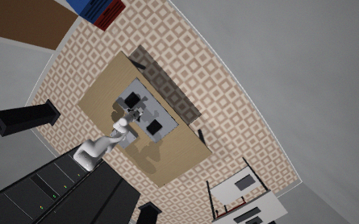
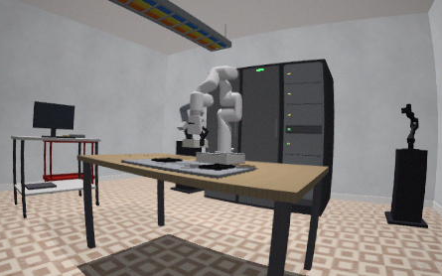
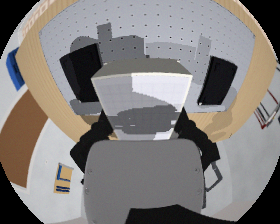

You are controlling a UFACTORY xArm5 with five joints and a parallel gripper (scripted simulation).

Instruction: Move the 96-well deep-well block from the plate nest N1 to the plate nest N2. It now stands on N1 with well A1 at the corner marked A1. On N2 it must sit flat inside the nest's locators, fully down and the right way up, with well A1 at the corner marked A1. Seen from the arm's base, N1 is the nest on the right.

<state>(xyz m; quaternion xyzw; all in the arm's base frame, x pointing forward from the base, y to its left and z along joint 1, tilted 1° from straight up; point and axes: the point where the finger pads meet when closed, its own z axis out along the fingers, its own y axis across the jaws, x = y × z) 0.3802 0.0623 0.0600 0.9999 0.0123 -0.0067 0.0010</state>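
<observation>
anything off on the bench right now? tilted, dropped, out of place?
Nothing stands out. The hand is shut on the deep-well block, carrying it level above the grey mat, between the two dark nests. Both nests are vacant; nothing shows dropped on the table.

The top view looks straight down from high above, far off, with the desk (image 1: pixel 169 161) turned diagonally mid-frame and the arm reaching in from its lower-left edge. The exterior view stands low on the floor beyond a desk corner, at middle distance, facing the arm and the dark cabinets (image 2: pixel 293 114) behind it. The wrist view, a close fisheye, looks down past the claw (image 3: pixel 145 137). All three share the grey mat (image 1: pixel 166 117) on the desk.
</observation>
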